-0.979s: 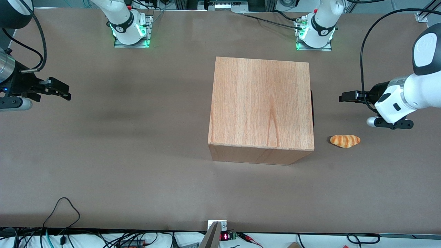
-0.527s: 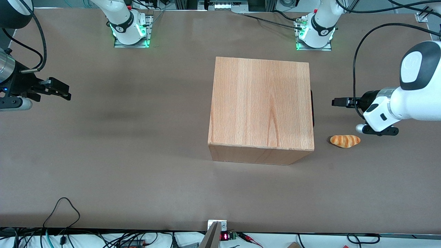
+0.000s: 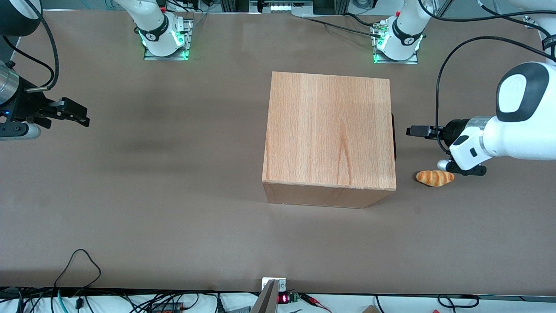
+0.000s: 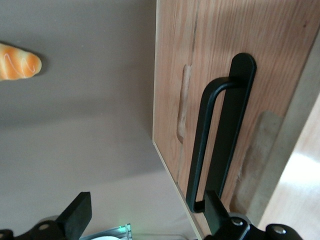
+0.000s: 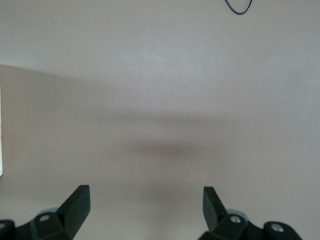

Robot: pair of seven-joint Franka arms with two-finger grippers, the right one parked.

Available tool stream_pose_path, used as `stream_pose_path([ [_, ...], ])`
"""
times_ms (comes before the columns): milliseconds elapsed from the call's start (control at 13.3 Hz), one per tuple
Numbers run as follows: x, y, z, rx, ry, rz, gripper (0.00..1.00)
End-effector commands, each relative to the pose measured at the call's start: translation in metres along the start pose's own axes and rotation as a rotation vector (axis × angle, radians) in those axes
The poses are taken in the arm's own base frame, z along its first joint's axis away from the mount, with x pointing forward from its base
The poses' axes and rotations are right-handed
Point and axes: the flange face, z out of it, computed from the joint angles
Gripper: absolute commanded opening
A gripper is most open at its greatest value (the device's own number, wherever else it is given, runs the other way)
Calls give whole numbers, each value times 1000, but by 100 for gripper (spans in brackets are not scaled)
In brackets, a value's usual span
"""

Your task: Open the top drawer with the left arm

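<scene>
The brown table [image 3: 173,208] carries a wooden cabinet [image 3: 329,130] near its centre, a plain light-wood box with its top face toward the front camera. The drawer fronts face the working arm's end of the table.

The left arm [image 3: 517,126], white-shelled with a black joint cap and a black cable looping above it, reaches in from the working arm's end of the table, level with the cabinet's drawer face.

The top drawer [image 4: 210,95] is shut: in the front view only a thin dark sliver of its black bar handle [image 3: 393,135] projects past the cabinet's edge. In the left wrist view the flat wood front panel is seen close up, with the long slim handle [image 4: 217,135] standing off it on two posts.

The gripper [image 3: 415,131] sits just beside the handle, in front of the drawer face and apart from it. Its fingers [image 4: 76,215] are spread wide and hold nothing.

A bread roll [image 3: 435,178], orange-brown with pale stripes, lies on the table just beside the arm's wrist, nearer to the front camera than the gripper and apart from the cabinet.
</scene>
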Motion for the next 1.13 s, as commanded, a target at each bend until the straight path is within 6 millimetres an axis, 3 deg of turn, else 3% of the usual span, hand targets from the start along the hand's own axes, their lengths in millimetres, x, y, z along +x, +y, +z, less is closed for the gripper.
stream_pose_path([
  [0,7,3,2,-21,7,39,100],
  [527,24,6,28,-68,-21,50,100],
  [1054,27,10,38,-69,-39,56,100],
])
